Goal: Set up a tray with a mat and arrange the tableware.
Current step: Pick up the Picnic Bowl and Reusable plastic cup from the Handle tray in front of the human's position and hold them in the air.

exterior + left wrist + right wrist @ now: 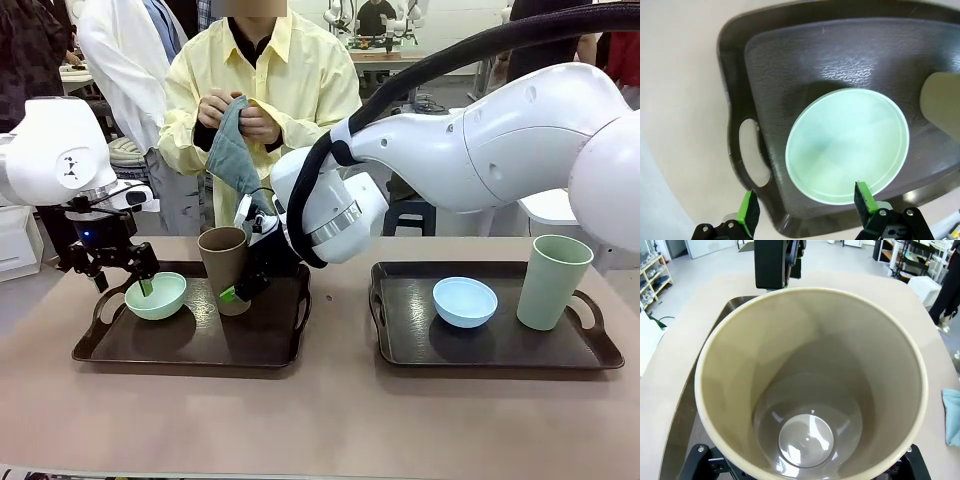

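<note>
Left claw [125,285] hangs over the mint green bowl [158,297] at the left end of the left tray [200,350], lower left of the front view. Jaws apart, nothing held. In the left wrist view, the left claw [806,202] has one green pad over the near rim of the bowl [847,145] and the other over the tray rim [732,100] beside the handle slot.

Right arm reaches across to the same tray. Right claw [232,290] straddles the brown tumbler [222,262], which leans slightly, just right of the mint bowl. The right wrist view looks straight down into the tumbler [810,390], and its rim hides the fingers. Jaws stand wide; can't tell whether they're clamped on it or loose.

Right tray [500,350], lower right: light blue bowl [465,301] near the middle, sage green tumbler [553,281] upright at the right end.

Both trays sit on the counter [330,420]. At top centre, the person's hands [245,118] hold a teal-grey cloth [232,155] at chest height.
</note>
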Controlling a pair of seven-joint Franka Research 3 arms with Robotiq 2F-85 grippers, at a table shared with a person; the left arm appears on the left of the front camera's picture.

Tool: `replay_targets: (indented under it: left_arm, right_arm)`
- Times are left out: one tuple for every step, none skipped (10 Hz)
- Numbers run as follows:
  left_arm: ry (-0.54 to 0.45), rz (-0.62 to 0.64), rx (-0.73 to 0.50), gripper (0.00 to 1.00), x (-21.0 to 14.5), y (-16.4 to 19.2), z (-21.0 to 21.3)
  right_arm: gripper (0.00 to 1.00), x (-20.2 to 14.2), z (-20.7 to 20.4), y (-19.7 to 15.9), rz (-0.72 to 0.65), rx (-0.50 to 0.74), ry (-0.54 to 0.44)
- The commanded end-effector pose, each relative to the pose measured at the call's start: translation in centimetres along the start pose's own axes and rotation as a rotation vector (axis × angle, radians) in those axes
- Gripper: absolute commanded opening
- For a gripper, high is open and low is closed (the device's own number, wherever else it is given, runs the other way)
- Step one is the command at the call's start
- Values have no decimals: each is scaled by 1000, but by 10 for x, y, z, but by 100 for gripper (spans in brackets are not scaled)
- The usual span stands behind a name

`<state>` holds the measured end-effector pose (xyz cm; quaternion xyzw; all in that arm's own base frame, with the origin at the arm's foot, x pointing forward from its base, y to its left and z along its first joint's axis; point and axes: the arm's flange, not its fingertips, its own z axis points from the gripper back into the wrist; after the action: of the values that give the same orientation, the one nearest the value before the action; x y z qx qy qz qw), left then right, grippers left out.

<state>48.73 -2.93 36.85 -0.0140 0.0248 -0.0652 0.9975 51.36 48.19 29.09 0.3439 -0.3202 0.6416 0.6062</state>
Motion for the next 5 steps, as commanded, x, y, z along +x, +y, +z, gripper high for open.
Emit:
replay_targets:
  left_arm:
    - [10, 59, -41, 100, 12, -7, -4]
    - [15, 76, -47, 100, 15, -8, -7]
    - [17, 86, -51, 100, 19, -7, -10]
    - [21, 93, -47, 100, 20, -7, -11]
    - [21, 95, -40, 98, 21, -7, -13]
  right_arm:
    - [100, -2, -4, -4, 25, 7, -15]
    - [100, -2, -3, -3, 25, 8, -13]
    - [100, -3, -2, -4, 27, 8, -12]
    - [100, -3, -3, -4, 28, 10, -17]
    - [100, -3, -3, -3, 33, 10, -19]
